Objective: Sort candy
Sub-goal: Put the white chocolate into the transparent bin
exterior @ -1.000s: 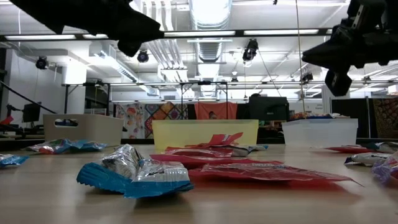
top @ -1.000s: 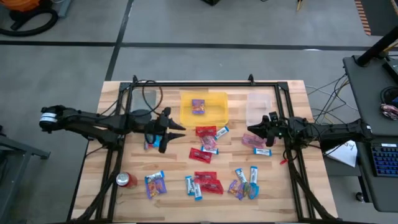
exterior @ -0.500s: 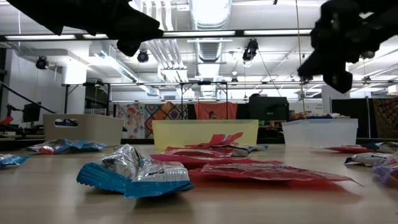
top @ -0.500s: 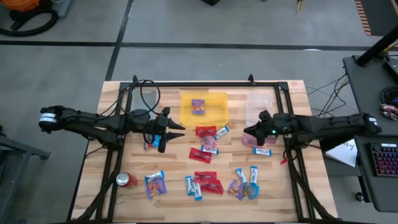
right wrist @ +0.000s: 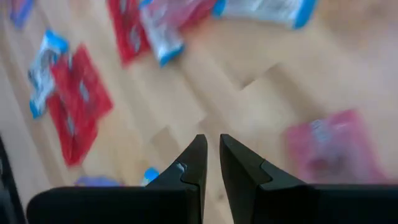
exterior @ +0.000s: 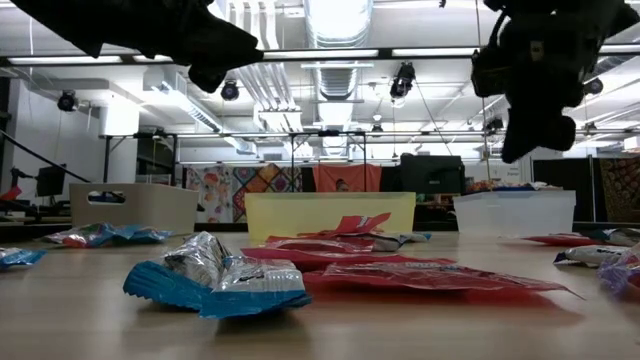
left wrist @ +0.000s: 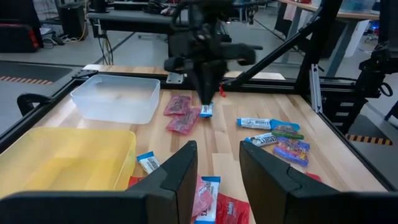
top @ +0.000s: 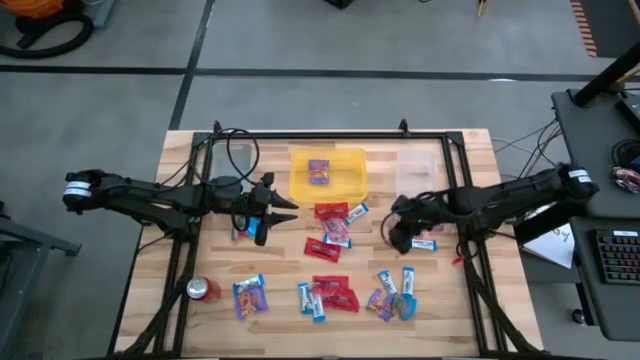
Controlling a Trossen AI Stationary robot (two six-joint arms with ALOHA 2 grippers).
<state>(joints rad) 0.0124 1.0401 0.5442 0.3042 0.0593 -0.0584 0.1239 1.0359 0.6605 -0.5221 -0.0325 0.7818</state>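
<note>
**Right gripper nosing down over the candy, left one parked with its fingers apart**

Right gripper (right wrist: 211,158) has its two dark fingers nearly pressed together, just a thin slit between the tips, and nothing is pinched in there. From its own wrist view it points down at bare wood with wrappers scattered around. In the high view it (top: 397,232) hangs over the table right of the middle, just beside a slim blue-and-white bar (top: 422,244) and near a pinkish-red packet (top: 407,226).

Left gripper (left wrist: 214,163) has its fingers spread with an open gap, also empty. It (top: 268,208) sits left of the pile, just off the yellow bin (top: 328,186), which has one purple packet (top: 318,171) in it.

The candy (top: 330,240) is mostly loose on the wood: red packets in the middle, a row of mixed ones along the near edge (top: 340,296). There's a clear bin (top: 419,172) behind the right gripper. There's nothing in it. A red soda can (top: 203,289) lies near the front left corner.
</note>
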